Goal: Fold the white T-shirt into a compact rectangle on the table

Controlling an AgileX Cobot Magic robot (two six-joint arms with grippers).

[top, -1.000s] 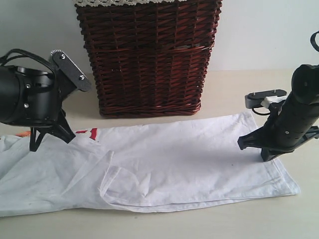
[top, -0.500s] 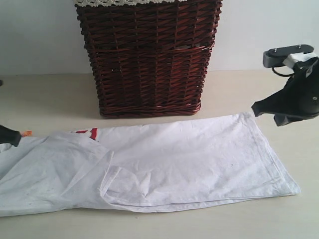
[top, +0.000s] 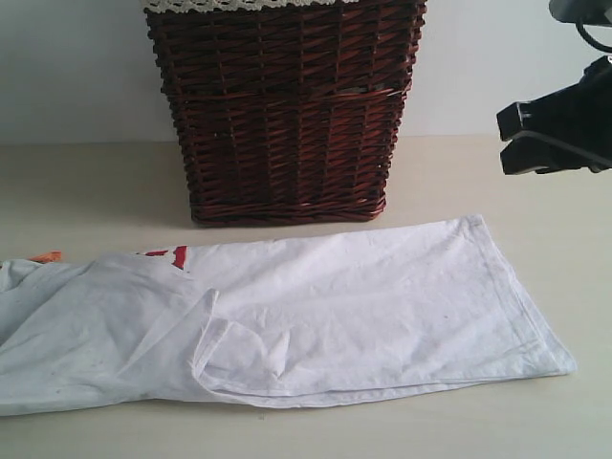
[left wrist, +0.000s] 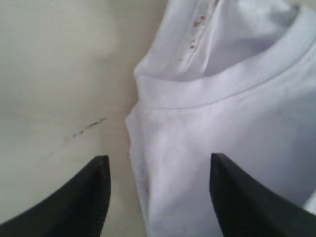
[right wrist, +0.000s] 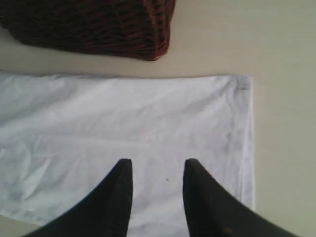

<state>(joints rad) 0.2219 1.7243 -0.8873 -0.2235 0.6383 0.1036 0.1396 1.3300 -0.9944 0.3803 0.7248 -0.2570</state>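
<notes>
In front of the basket, the white T-shirt lies flat on the table. It is a long band of soft, creased cotton with a sleeve folded over its front. A scrap of red print shows at the edge nearest the basket, too little to read. The basket is dark red-brown woven wicker with a lace trim at its rim. The left claw hangs open over the ribbed collar, empty; its arm has left the outside view. The right claw, down on the shirt a second ago, is now raised right of the basket, jaws apart and empty.
</notes>
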